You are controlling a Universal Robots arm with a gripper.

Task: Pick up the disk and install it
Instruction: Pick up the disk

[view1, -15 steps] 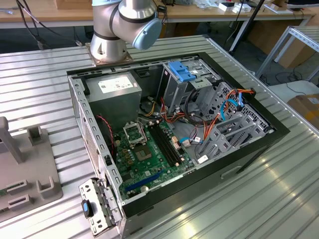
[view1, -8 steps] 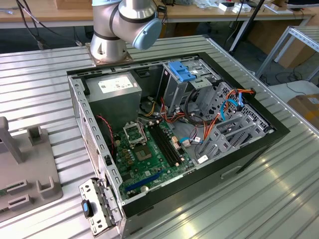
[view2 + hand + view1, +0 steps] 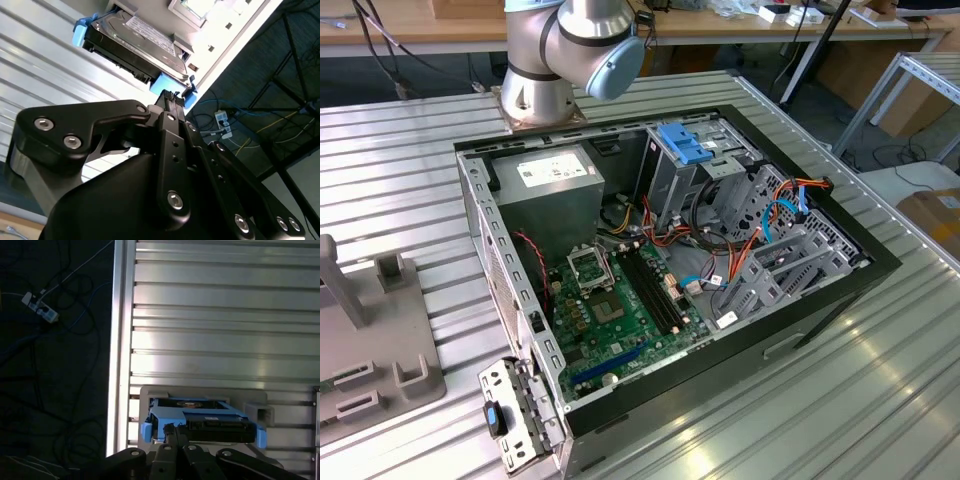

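Claw (image 3: 170,100), narrow, right at the near blue edge of the disk (image 3: 131,41) on its grey stand (image 3: 254,399)

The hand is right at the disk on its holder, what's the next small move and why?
Probably a short, straight lift, if the grip proves firm. In both wrist views the hand is at the blue carrier edge of the disk, which stands on edge in the grey holder on the ribbed table, so it must clear that first.
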